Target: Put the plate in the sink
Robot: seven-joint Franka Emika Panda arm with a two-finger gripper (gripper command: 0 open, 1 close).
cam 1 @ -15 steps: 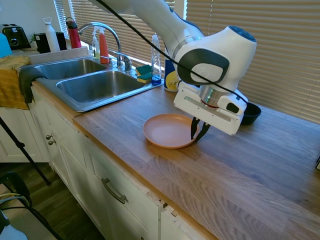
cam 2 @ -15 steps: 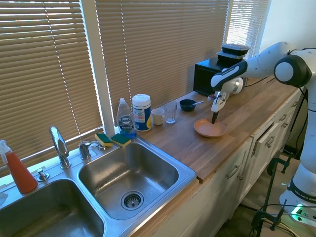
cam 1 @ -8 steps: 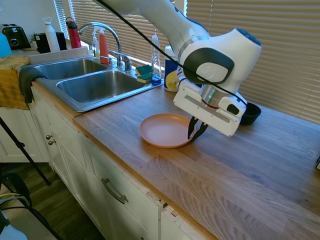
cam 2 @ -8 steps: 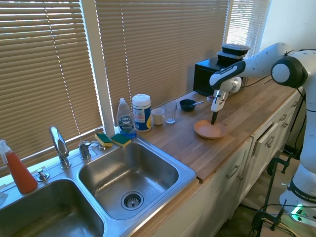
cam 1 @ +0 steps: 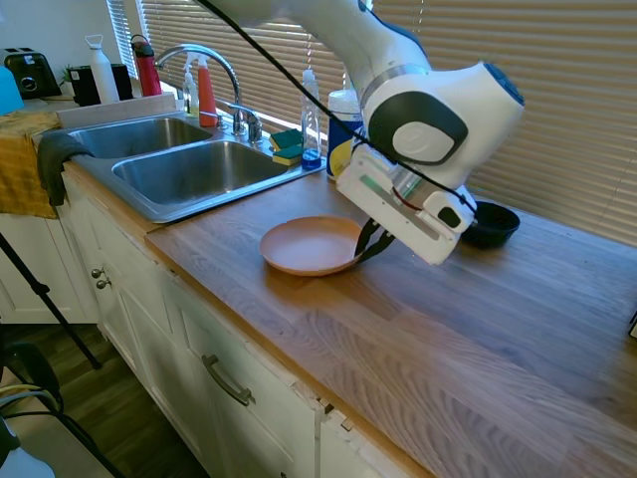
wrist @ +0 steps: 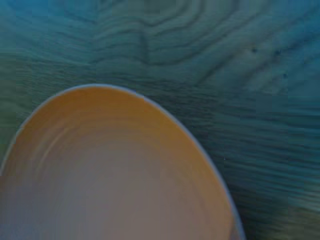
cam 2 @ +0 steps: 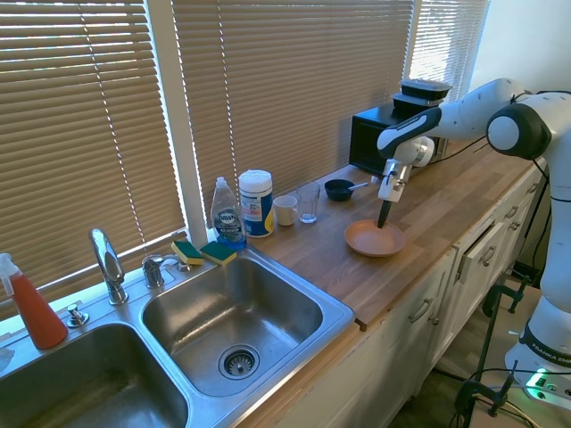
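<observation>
Now | plate [cam 1: 309,245]: round, peach-orange, matte, low rim, empty

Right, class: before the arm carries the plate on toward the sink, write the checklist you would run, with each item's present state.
1. Gripper shut on the plate rim: ok, fingers pinch the rim's far edge.
2. Plate clear of the counter: cannot tell, it looks tilted, near edge low.
3. Path to the sink across bare counter: ok.
4. Near basin holds nothing: ok.
5. Dark bowl apart from the arm: ok.
</observation>
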